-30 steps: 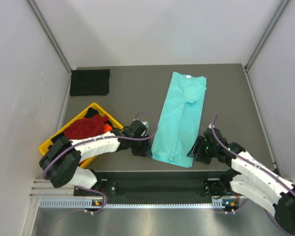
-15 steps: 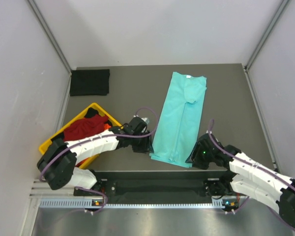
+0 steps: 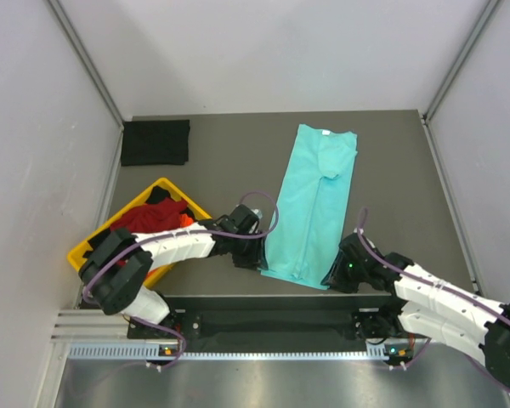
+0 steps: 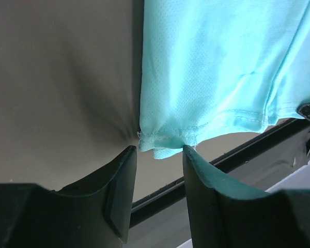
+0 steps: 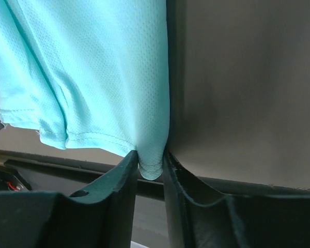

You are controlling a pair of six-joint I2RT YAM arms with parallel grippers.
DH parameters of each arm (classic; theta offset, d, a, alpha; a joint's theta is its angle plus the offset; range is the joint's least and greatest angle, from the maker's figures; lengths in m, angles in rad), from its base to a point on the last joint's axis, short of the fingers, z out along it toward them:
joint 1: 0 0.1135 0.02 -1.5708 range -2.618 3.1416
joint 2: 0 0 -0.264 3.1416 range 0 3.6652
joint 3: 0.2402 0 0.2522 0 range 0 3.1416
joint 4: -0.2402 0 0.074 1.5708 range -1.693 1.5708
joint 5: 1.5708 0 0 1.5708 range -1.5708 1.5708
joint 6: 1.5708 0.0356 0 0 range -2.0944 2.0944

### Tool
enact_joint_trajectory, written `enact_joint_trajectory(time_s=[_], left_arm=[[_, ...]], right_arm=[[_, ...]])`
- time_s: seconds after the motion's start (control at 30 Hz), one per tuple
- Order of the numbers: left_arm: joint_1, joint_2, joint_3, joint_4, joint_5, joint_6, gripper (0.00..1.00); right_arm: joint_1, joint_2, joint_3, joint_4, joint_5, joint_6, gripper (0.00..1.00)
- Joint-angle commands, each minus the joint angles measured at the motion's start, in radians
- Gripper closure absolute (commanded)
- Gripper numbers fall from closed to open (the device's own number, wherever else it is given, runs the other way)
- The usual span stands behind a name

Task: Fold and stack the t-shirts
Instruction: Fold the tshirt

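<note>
**Mint-teal t-shirt**: lies right of centre on the surface, folded lengthwise into a narrow strip. The collar and white label are at the far end and the hem is at the near edge.

**Right gripper**: its fingers are pressed on the near-right hem corner, pinching it.

**Left gripper**: its fingers straddle the near-left hem corner, still open, with cloth loose between their tips. They do not grip it yet.

Purpose, as I judge it: one gripper at each hem corner, so the hem can be lifted evenly and carried toward the collar for the crosswise fold.

**Black t-shirt**: folded square at the far-left corner, likely the base of the stack.

**Yellow tray**: sits near left and holds a crumpled red t-shirt and a sliver of orange t-shirt, both awaiting folding.
</note>
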Motion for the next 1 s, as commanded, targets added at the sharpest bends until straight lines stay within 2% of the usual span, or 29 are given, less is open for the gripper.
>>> enact_joint_trajectory(time_s=[0.0,0.1,0.23,0.33,0.43,0.57,0.7,0.8,0.97], left_arm=[[-0.003,0.008,0.006,0.028,-0.015,0.002,0.55],[-0.002,0.018,0.006,0.018,-0.026,0.008,0.58],[-0.003,0.027,-0.003,0.034,-0.009,0.007,0.72],[-0.002,0.039,-0.003,0.037,0.002,0.003,0.73],[-0.002,0.039,0.003,0.028,0.003,0.002,0.69],[-0.003,0.007,0.025,-0.037,-0.006,0.005,0.58],[-0.003,-0.041,0.045,-0.089,-0.029,0.02,0.52],[-0.002,-0.045,0.039,-0.083,-0.046,0.023,0.52],[-0.002,-0.001,0.011,-0.006,0.006,0.005,0.55]], right_arm=[[0.022,-0.001,-0.006,0.003,0.027,0.01,0.74],[0.024,-0.016,-0.004,-0.012,0.037,0.007,0.78],[0.022,-0.023,-0.003,-0.015,0.039,0.002,0.83],[0.022,-0.019,0.003,-0.009,0.039,-0.003,0.87],[0.022,-0.009,0.01,-0.003,0.041,-0.01,0.92],[0.022,0.007,0.014,0.005,0.036,-0.022,1.0],[0.024,-0.001,0.013,0.005,0.034,-0.026,1.0],[0.022,-0.009,0.016,0.005,0.033,-0.03,1.0],[0.024,-0.013,0.014,0.005,0.033,-0.035,1.0]])
